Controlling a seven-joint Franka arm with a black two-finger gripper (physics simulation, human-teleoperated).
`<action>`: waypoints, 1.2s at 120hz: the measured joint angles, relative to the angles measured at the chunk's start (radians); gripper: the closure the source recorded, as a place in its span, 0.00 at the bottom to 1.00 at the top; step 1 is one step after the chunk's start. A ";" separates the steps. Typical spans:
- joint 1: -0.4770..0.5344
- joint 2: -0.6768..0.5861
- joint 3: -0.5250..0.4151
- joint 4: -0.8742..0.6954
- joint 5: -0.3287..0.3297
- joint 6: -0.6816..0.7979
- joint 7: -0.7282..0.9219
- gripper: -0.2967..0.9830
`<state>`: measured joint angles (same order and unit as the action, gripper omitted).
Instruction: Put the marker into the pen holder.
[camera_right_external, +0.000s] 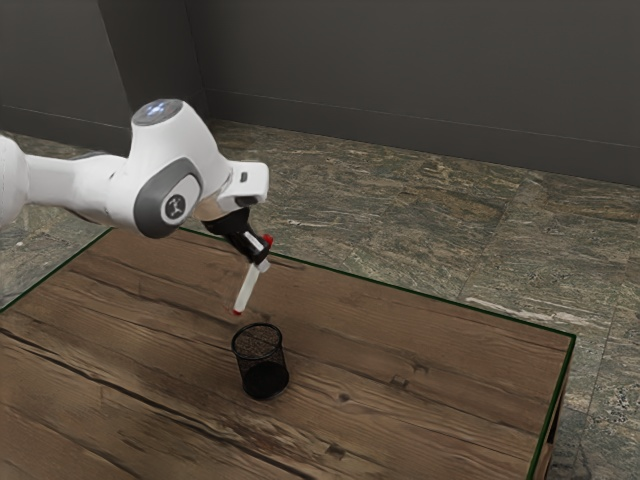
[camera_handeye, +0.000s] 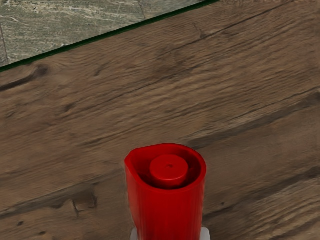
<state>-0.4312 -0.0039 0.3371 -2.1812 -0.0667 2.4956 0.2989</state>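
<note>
Marker (camera_right_external: 247, 286): kinda tilted in midair, red cap (camera_handeye: 167, 210) up
Gripper (camera_right_external: 261, 261): pinched right around it
Holder (camera_right_external: 260, 347): upright on table (camera_right_external: 450, 360), bit toward the exterior view's left

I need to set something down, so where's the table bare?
The table is bare from the pen holder to the green edge on the exterior view's right, and broadly on its left. It's crowded around the pen holder, with the marker and gripper close by.
</note>
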 joint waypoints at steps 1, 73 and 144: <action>0.002 0.000 -0.003 -0.003 0.000 0.007 0.000 0.85; -0.130 -0.152 0.032 -0.179 -0.003 0.169 0.025 0.84; -0.121 -0.094 0.036 -0.242 0.000 0.176 0.037 0.82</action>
<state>-0.5526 -0.0982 0.3729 -2.4230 -0.0669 2.6715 0.3357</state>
